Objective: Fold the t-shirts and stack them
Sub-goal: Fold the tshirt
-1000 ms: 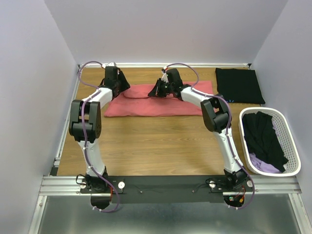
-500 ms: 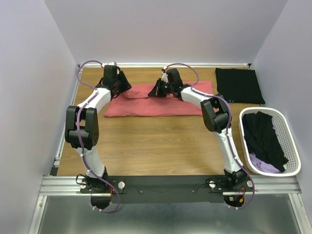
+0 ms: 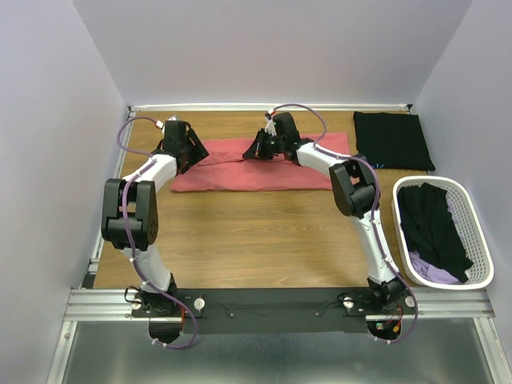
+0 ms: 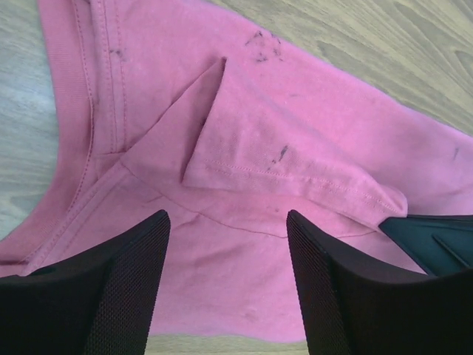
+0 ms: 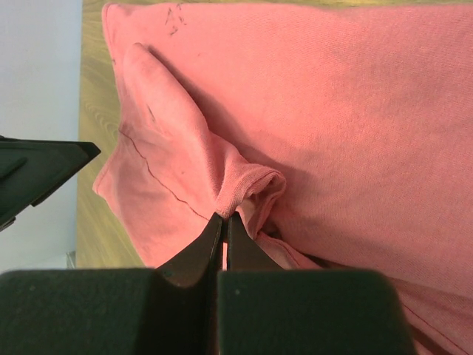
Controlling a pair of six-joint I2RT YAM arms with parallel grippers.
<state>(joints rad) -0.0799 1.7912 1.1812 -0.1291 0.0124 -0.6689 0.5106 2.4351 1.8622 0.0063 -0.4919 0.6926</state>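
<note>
A coral-pink t-shirt (image 3: pixel 256 172) lies flattened across the back middle of the table, one sleeve folded onto its body (image 4: pixel 295 126). My left gripper (image 3: pixel 184 150) hovers at the shirt's left end. Its jaws stand open (image 4: pixel 225 222) with only cloth below and nothing between them. My right gripper (image 3: pixel 260 150) is at the shirt's upper middle, shut (image 5: pixel 224 218) on a raised pinch of the pink ribbed edge (image 5: pixel 247 185). A black t-shirt (image 3: pixel 392 140) lies folded flat at the back right.
A white slatted basket (image 3: pixel 482 240) stands at the right edge, holding a crumpled black t-shirt (image 3: pixel 432 224) over a lilac one (image 3: pixel 432 270). Bare wooden table (image 3: pixel 256 240) stretches between the pink shirt and the arm bases. Walls close in on the left, back and right.
My left gripper has opened wider and drawn left and slightly nearer, toward the shirt's left end, its elbow swinging left. The right gripper keeps its pinch and has not moved.
</note>
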